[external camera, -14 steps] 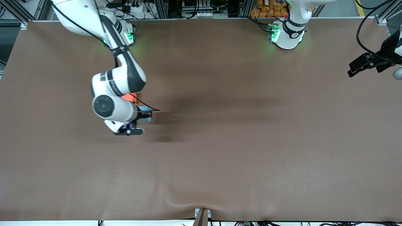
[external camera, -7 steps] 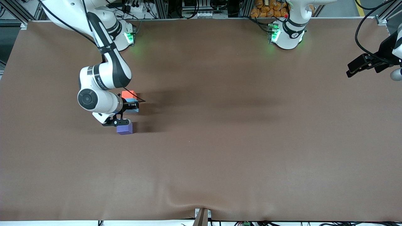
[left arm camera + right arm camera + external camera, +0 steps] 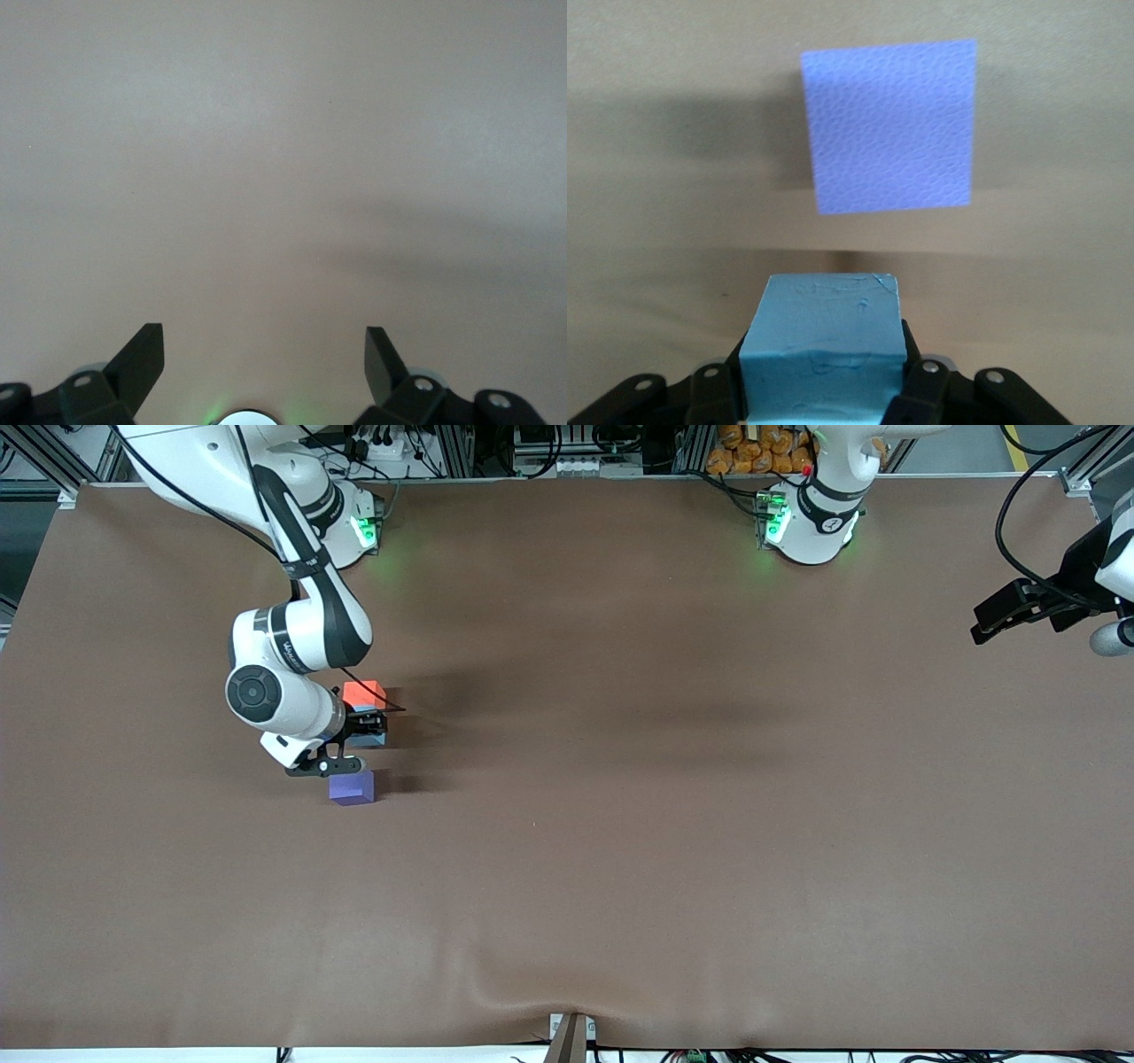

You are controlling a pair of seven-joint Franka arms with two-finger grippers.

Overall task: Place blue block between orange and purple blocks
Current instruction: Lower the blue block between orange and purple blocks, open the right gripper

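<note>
The right gripper (image 3: pixel 368 726) is clamped on the blue block (image 3: pixel 824 350), held in the gap between the orange block (image 3: pixel 365 693) and purple block (image 3: pixel 352 787); only lowering and release are judged left. The left gripper (image 3: pixel 264 376), spread wide, waits at the table (image 3: pixel 673 833) edge.

no readable text, labels or numbers

Illumination is even and moderately bright, from overhead. On the brown table cover (image 3: pixel 620 868) broad soft-edged shadows stretch from the right arm toward the left arm's end, with a smaller, darker one beside the purple block (image 3: pixel 352 787). Green indicator lights glow at both arm bases. No glare is seen. The front view is sharp, without evident edge distortion. In the right wrist view the purple block and the blue block (image 3: pixel 824 350) show surface texture clearly; the left wrist view is paler, washed-out, crossed by a diffuse shadow band.
</note>
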